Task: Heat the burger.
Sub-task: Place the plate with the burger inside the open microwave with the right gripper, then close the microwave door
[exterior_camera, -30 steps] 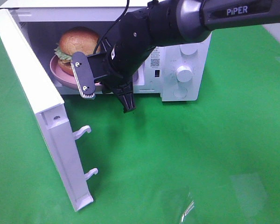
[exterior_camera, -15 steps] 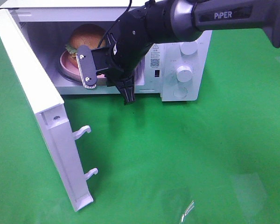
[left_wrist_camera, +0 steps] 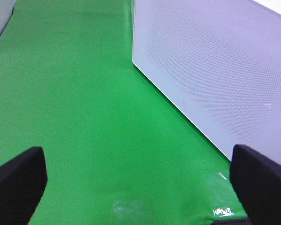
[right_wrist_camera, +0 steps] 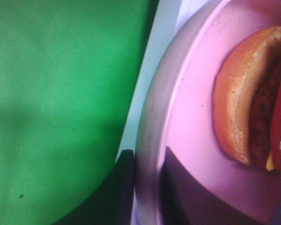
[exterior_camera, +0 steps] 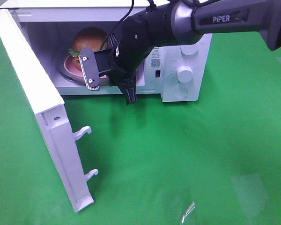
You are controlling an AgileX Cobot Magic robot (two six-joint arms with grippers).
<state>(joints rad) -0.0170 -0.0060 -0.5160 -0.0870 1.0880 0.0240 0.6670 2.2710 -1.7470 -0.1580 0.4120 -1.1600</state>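
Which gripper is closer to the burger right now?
Right. The right gripper straddles the pink plate's rim beside the burger inside the microwave; the left gripper hangs outside the open door, over green cloth.

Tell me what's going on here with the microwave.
The right gripper reaches into the open microwave, its jaws on either side of the rim of the plate carrying the burger; whether they clamp it is unclear. The plate sits inside, door swung wide. The left gripper hangs open over the green cloth, holding nothing.
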